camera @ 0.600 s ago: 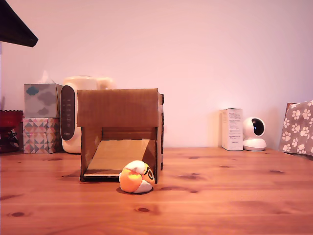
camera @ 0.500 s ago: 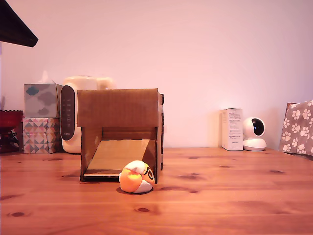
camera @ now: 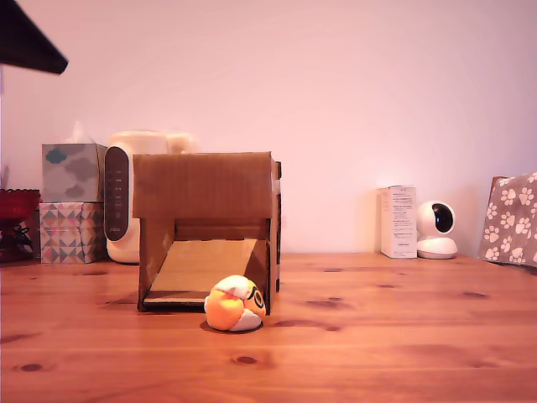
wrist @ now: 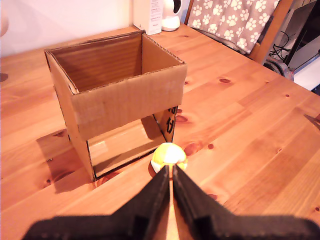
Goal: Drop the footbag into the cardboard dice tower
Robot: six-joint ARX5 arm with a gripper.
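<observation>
The footbag (camera: 235, 304), orange, yellow and white, lies on the wooden table just before the right front corner of the cardboard dice tower (camera: 205, 189). The tower's front opening shows its sloped ramp. In the wrist view the tower (wrist: 125, 95) is seen from above with its top open, and the footbag (wrist: 169, 156) lies just past my fingertips. My gripper (wrist: 171, 171) is shut, its black fingers pressed nearly together with nothing between them, above the table and apart from the footbag. In the exterior view only a dark part of the arm (camera: 25, 42) shows at the upper left corner.
Behind the tower on the exterior view's left stand two patterned tissue boxes (camera: 71, 201), a cream appliance (camera: 126, 193) and a red object (camera: 15, 210). On the right are a white carton (camera: 398, 221), a small white camera (camera: 436, 228) and a paw-print cloth (camera: 512, 217).
The dark part of the arm at the exterior view's upper left has shifted slightly upward. Footbag and tower have stayed put.
</observation>
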